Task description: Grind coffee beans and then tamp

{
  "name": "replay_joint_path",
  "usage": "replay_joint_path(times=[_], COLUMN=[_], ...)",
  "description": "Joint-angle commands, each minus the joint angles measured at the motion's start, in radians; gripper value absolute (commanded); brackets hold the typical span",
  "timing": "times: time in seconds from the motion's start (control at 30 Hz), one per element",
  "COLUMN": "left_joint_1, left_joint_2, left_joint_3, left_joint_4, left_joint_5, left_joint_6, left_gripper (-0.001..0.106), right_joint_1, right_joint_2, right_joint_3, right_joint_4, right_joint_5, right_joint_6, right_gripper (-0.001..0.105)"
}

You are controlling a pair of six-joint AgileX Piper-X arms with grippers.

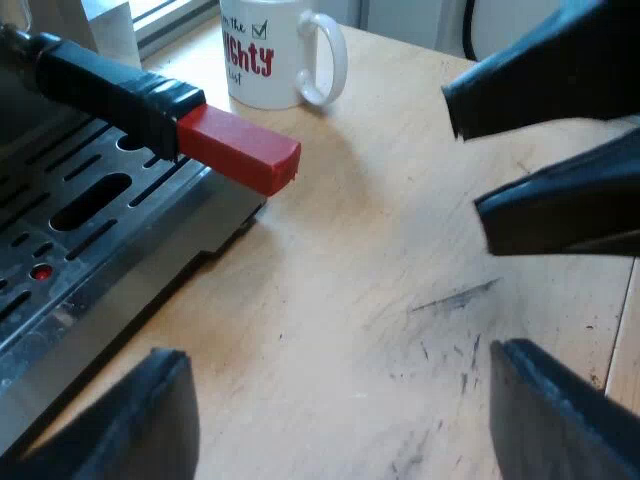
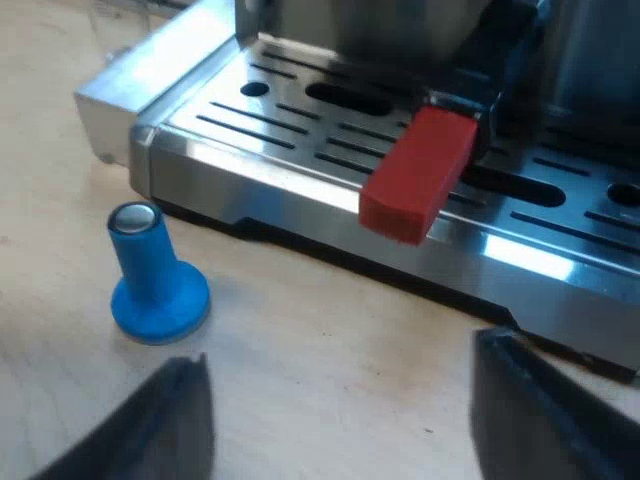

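Note:
The holder's dark handle [image 1: 110, 85] reaches out over the espresso machine's slotted drip tray [image 1: 90, 230], and its red end [image 1: 240, 150] passes the tray's edge. My left gripper [image 1: 340, 430] is open above the bare wooden table, a short way from that red end. My right gripper [image 1: 465, 160] hovers over the table beyond it. In the right wrist view my right gripper [image 2: 340, 430] is open and low over the table, facing the red end [image 2: 420, 175] and the drip tray [image 2: 300, 130]. A blue tamper [image 2: 150, 275] stands upright on the table close to the tray's corner.
A white mug [image 1: 270, 50] with red lettering stands on the table just past the red end, its handle turned toward the open tabletop. The wooden table [image 1: 400, 300] shows dark scuff marks.

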Motion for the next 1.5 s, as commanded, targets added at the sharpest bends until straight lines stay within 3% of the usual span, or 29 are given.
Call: replay_joint_path(times=[0.03, 0.17, 0.57, 0.83, 1.03, 1.5], left_joint_1=[-0.004, -0.004, -0.004, -0.004, -0.004, -0.004], left_joint_2=[-0.001, -0.001, -0.001, -0.001, -0.001, -0.001], left_joint_3=[0.005, 0.007, 0.007, 0.007, 0.007, 0.007], left_joint_4=[-0.019, -0.019, -0.019, -0.019, -0.019, -0.019], left_joint_5=[0.012, 0.012, 0.012, 0.012, 0.012, 0.012], left_joint_6=[0.001, 0.001, 0.001, 0.001, 0.001, 0.001], left_gripper=[0.063, 0.063, 0.063, 0.063, 0.063, 0.063], right_joint_1=[0.002, 0.002, 0.002, -0.010, -0.010, -0.084], right_joint_2=[0.034, 0.080, 0.199, 0.250, 0.252, 0.252], right_joint_3=[-0.002, -0.002, -0.002, -0.002, -0.002, -0.002], right_joint_4=[-0.044, -0.082, -0.237, -0.239, -0.241, -0.355], right_joint_5=[0.021, 0.044, 0.178, 0.218, 0.222, 0.187], right_joint_6=[0.003, 0.003, 0.008, 0.122, 0.122, 0.122], right_gripper=[0.038, 0.029, 0.029, 0.029, 0.001, 0.000])
